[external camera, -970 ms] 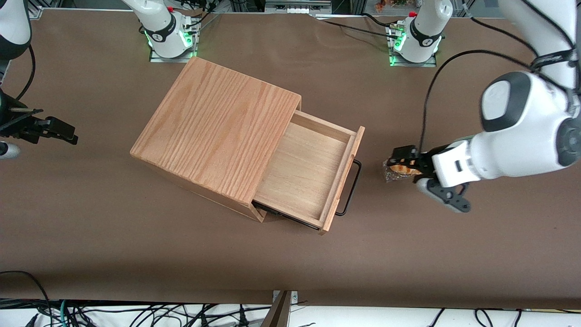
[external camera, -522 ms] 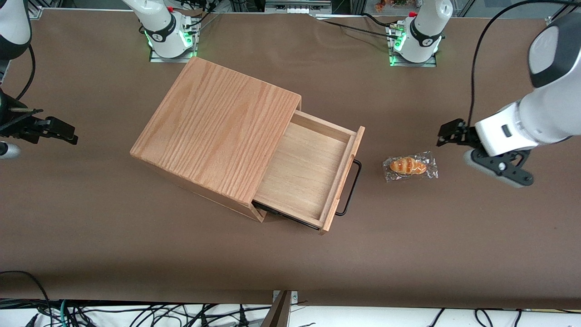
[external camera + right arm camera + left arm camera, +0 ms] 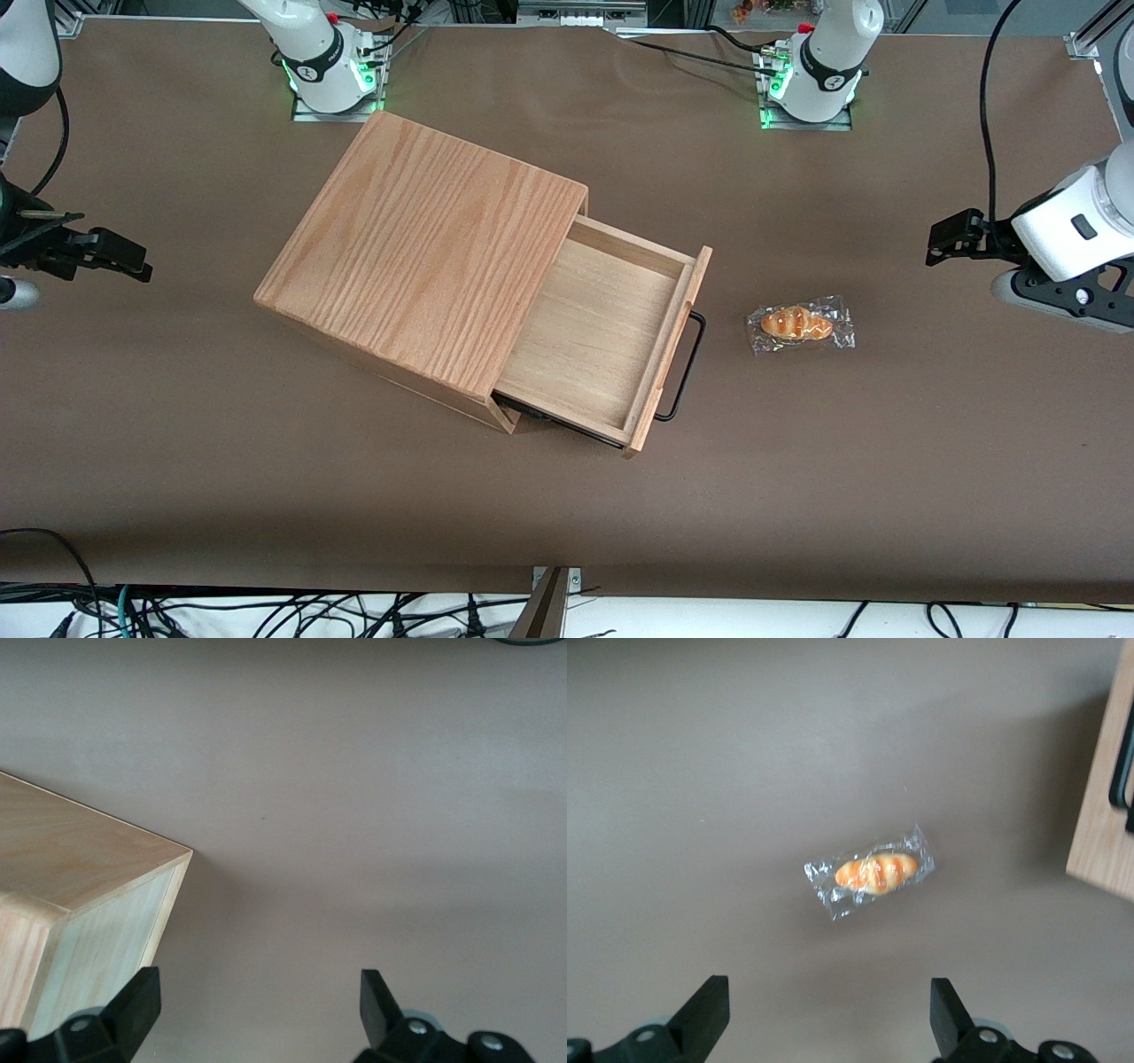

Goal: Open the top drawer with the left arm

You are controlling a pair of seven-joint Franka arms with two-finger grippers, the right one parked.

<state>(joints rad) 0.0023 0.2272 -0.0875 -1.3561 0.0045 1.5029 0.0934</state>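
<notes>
Shallow pale-oak top drawer (image 3: 602,332) pulled well out of big oak-grain cabinet body (image 3: 416,257), tray interior bare wood. Flat wooden drawer front (image 3: 678,354) faces working arm's end of table; long thin black wire handle (image 3: 687,368) runs along it, nothing touching it. Edge of drawer front (image 3: 1103,806) plus a bit of black handle (image 3: 1122,762) also visible from left wrist camera.

Cabinet sits mid-table on brown table surface (image 3: 266,461), rotated at an angle to table edges.

Small orange bread roll in clear plastic wrapper (image 3: 800,325) lies flat on table in front of drawer, near handle but apart from it. Same wrapped roll (image 3: 871,873) seen from wrist camera, between the two fingertips' line of sight and lower down on the table, untouched.

Large white left arm (image 3: 1076,230) at working arm's end of table, well apart from drawer and clear of roll. Black two-finger gripper (image 3: 952,237) points almost straight down at table, raised off table, slightly farther from front camera than roll. Gripper (image 3: 824,1014) spread wide, black fingertips (image 3: 709,1005) far apart, nothing between them.

Right wrist view: corner of cabinet body (image 3: 89,904) and plain table only.
</notes>
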